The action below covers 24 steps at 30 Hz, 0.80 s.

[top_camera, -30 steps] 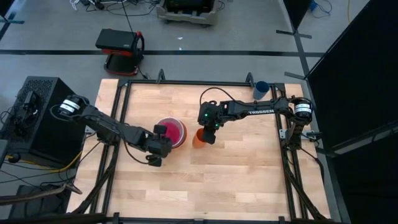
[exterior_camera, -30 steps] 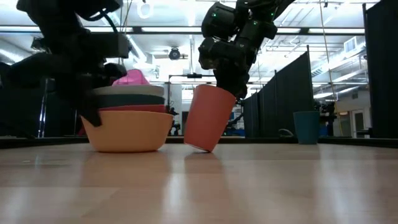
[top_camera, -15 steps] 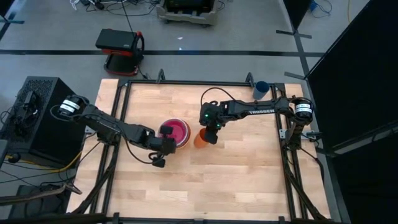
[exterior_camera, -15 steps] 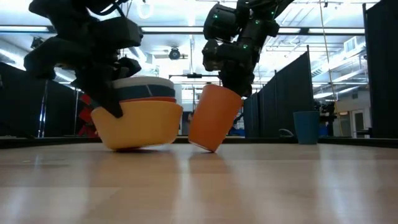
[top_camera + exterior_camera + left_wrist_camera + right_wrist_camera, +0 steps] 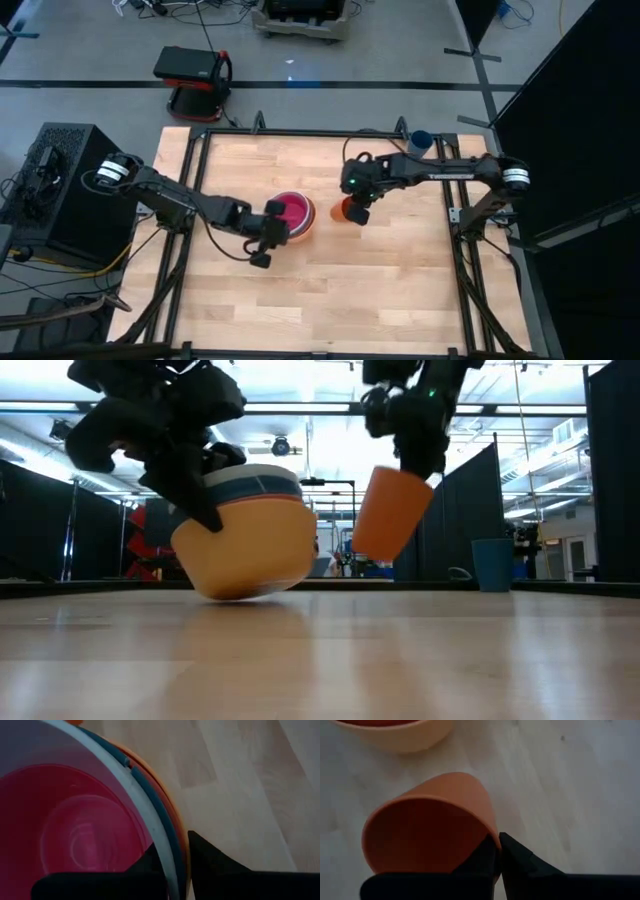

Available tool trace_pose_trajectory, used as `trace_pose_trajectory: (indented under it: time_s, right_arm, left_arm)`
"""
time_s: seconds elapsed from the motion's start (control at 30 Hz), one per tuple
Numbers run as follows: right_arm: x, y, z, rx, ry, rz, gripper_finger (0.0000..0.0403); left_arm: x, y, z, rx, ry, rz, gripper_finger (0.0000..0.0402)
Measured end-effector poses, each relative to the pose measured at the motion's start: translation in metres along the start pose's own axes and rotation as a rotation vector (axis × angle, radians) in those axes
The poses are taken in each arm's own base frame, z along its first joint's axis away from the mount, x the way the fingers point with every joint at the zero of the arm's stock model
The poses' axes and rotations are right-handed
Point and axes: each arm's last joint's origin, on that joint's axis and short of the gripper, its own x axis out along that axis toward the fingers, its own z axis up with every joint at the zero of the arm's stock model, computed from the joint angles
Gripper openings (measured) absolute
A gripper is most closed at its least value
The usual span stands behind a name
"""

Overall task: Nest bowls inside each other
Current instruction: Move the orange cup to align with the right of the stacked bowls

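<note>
The bowls, nested mid-table, are pinched at the rim by the left gripper and tipped. The orange cup is clamped airborne by the right gripper.

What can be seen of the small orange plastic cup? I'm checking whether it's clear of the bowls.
The small orange plastic cup is smooth, tapered and empty. It hangs tilted above the wooden table, touching neither it nor the stacked bowls beside it. The right gripper is shut on its rim.
</note>
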Motion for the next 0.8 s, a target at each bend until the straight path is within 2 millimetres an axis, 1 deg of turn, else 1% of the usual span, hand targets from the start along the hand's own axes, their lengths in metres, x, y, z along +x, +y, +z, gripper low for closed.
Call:
trace_pose_trajectory:
  time_s: [0.07, 0.13, 0.27, 0.8]
  right_arm:
    - [-0.009, 0.000, -0.004, 0.014, -0.007, -0.001, 0.0001]
    - [-0.014, 0.000, -0.007, 0.019, 0.008, -0.003, 0.0001]
    - [-0.015, 0.001, -0.014, 0.029, 0.059, -0.033, 0.0001]
    - [-0.016, 0.000, -0.016, 0.045, 0.084, -0.050, 0.0000]
  left_arm:
    - [0.000, 0.002, 0.001, -0.004, -0.015, -0.003, 0.0025]
    - [0.000, 0.003, 0.003, 0.002, -0.033, -0.011, 0.0025]
    - [0.004, 0.007, 0.008, 0.005, -0.061, -0.015, 0.0025]
    - [0.040, 0.013, 0.039, 0.046, 0.064, -0.048, 0.0026]
